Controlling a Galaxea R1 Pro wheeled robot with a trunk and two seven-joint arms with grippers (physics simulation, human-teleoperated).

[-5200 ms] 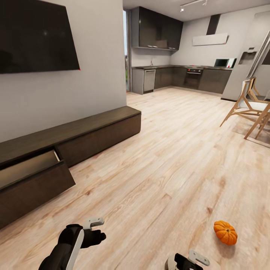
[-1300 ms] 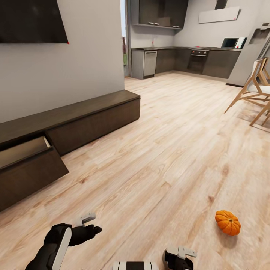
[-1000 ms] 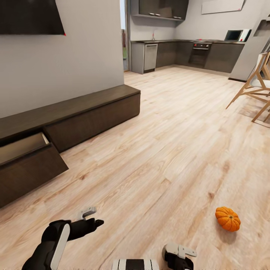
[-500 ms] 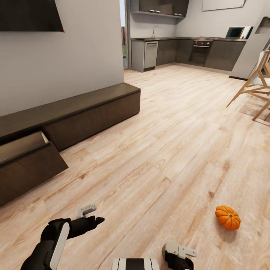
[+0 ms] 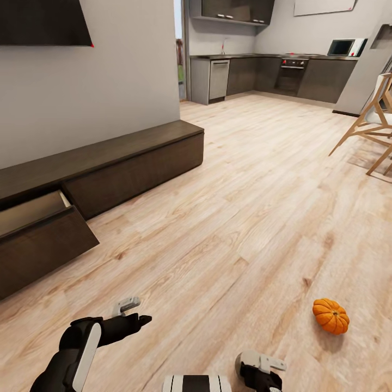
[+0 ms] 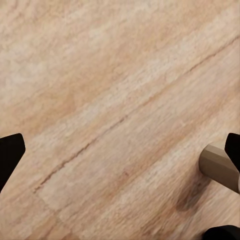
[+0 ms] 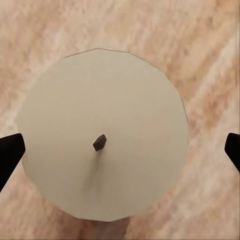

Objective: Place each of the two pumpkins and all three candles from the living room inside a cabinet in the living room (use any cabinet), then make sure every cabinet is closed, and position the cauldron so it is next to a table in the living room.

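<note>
One bright orange pumpkin (image 5: 330, 316) lies on the wood floor at the right. The cabinet (image 5: 117, 169) runs along the left wall, one drawer (image 5: 34, 214) pulled out and showing its pale lining. Low over the floor at the bottom, my left gripper (image 5: 135, 313) is open; in its wrist view the left gripper (image 6: 120, 150) spans bare floor, with the edge of a cream candle (image 6: 218, 168) at one side. My right gripper (image 5: 265, 368) hangs open directly above another candle (image 7: 102, 145), whose flat top and dark wick face the camera, a fingertip at each side of it.
A dark TV (image 5: 43, 22) hangs on the wall above the cabinet. Wooden chairs (image 5: 370, 130) stand at the far right. A kitchen with dark units (image 5: 272, 79) lies beyond the open wood floor (image 5: 228, 218).
Over the past seconds the head view has tilted down and shifted. In the last half second the right gripper has dipped slightly; the pumpkin and the drawer have stayed put.
</note>
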